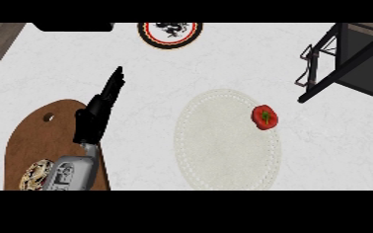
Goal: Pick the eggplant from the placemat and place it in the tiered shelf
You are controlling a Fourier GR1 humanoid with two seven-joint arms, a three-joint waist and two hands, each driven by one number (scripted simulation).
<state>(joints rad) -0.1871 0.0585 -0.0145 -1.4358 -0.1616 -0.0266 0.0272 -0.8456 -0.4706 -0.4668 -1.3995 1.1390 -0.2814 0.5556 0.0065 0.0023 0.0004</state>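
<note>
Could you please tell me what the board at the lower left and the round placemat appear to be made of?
The board looks like wood: matte brown with faint grain and a hanging hole. The placemat looks like woven fabric or paper, matte off-white with a dotted, stitched-looking rim; which one is unclear.

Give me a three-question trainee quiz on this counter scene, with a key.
1. True or false: the red vegetable lies on the placemat's right edge.
2. Which stands nearest the tiered shelf? A) cutting board B) red vegetable C) patterned plate
3. Fill in: the left hand hovers over the cutting ____.

Key: 1 true; 2 B; 3 board.
</note>
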